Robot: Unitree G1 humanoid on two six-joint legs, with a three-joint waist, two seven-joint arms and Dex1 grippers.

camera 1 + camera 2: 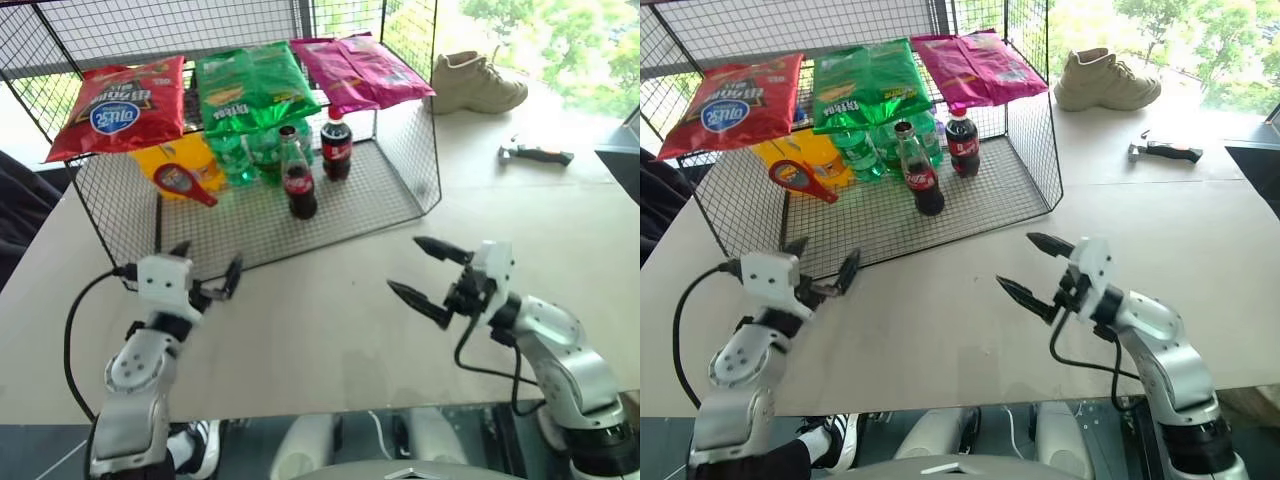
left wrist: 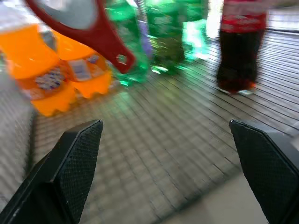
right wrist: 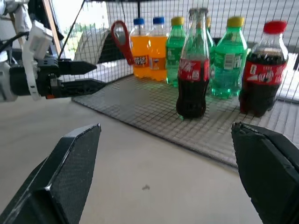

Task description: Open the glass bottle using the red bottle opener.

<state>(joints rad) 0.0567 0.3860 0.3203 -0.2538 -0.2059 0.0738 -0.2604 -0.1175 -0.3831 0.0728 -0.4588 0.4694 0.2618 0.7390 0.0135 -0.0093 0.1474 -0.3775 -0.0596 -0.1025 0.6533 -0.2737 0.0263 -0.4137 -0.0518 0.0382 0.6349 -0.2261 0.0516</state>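
Standing upright on the wire-mesh shelf floor (image 1: 380, 185), the glass bottle (image 1: 297, 175) shows a slim contoured body, dark liquid and a red label band; its cap is too small to make out in the head views. The red bottle opener (image 1: 184, 183) hangs in front of the orange soda bottles (image 1: 178, 160), its oval ring head cut off in the left wrist view. Both task things sit beyond the end effectors, well apart from them. The left end effector (image 1: 207, 272) hovers near the shelf's front edge with fingers spread wide and empty. The right end effector (image 1: 428, 274) hovers over the pale desk (image 1: 330, 330), likewise spread and empty. A stubbier plastic cola bottle (image 1: 336, 146) stands just beside the glass one, with green bottles (image 1: 245, 155) behind and glossy snack bags (image 1: 240, 85) above.
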